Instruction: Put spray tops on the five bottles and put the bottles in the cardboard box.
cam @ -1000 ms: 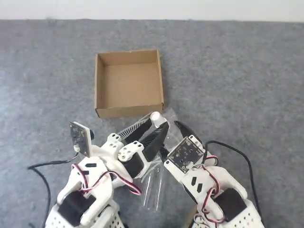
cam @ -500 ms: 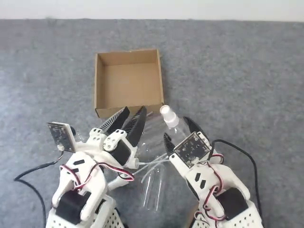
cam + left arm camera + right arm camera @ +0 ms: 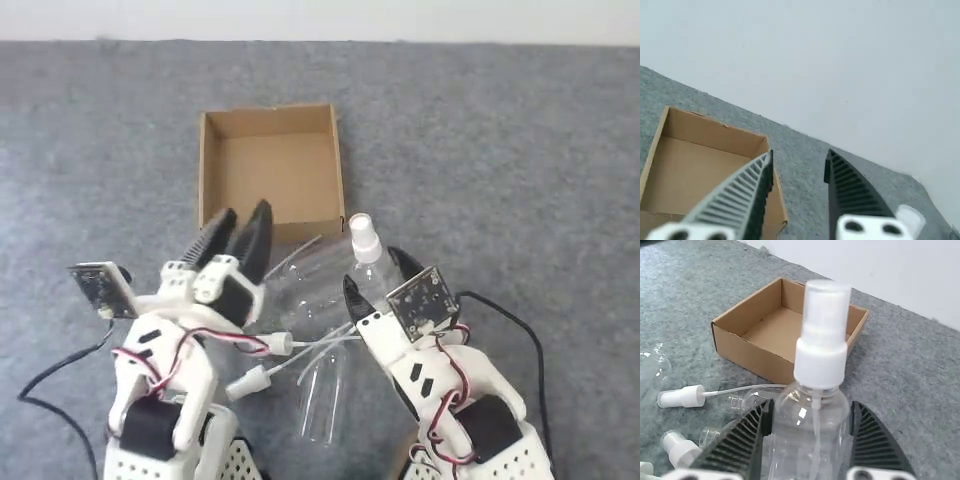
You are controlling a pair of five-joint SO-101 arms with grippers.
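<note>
The capped bottle [image 3: 812, 440] stands upright between the jaws of the right gripper [image 3: 811, 410], which are clamped on its clear body just below the shoulder. Its white spray top [image 3: 822, 335] rises above the fingertips; whether it is screwed fully home cannot be told. The bottle looks like thin, empty plastic, so it is probably very light, smooth and a little slippery, and likely to dent or pop out under a hard squeeze. The round body is the sound place to hold it. The spray top is a poor one, since it may turn or pull off.

Just beyond the right gripper's fingertips sits the cardboard box [image 3: 205, 180], open side up with nothing in it. Beside the right gripper, the left gripper [image 3: 240, 220] is raised with its jaws parted around nothing, its tips over the box's near wall. Back from both grippers, towards the arms' bases, loose spray tops [image 3: 250, 382] with their dip tubes and uncapped bottles [image 3: 320, 395] lie on the grey mat [image 3: 500, 150]
</note>
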